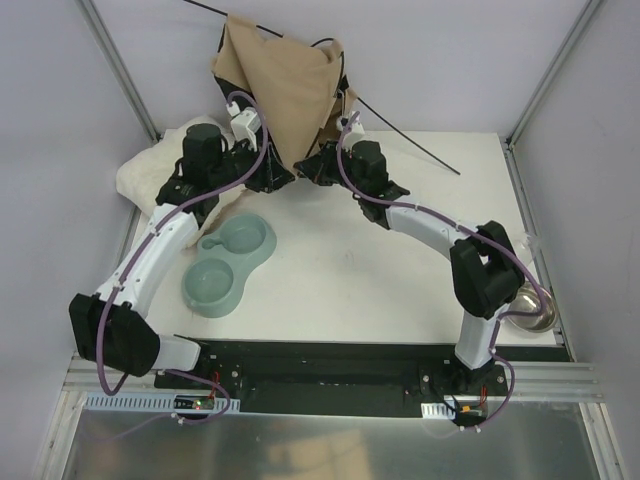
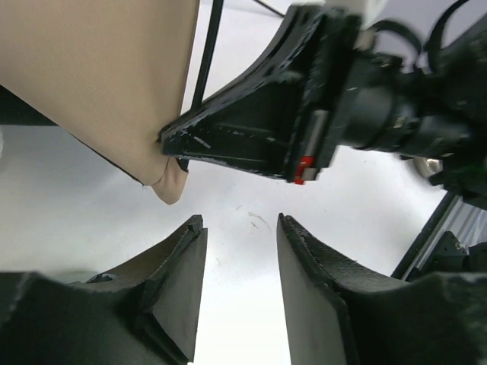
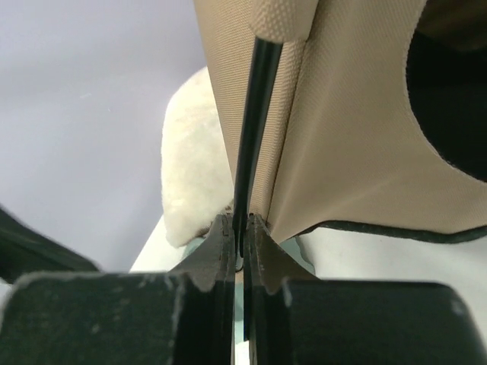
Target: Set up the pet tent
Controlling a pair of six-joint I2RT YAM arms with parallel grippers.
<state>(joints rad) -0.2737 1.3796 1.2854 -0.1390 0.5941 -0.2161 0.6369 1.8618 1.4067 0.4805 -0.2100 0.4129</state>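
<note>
The right gripper is clenched on the thin black pole of the tan pet tent at top centre. The left gripper is parted and holds nothing, just below the tent's corner.

Pet tent was plain tan woven fabric with black edge trim; its pole was glossy black. Cushion was cream-white. Double pet bowl was pale teal. Metal bowl was silver. Table was white. Left arm and right arm were white with black joints.
</note>
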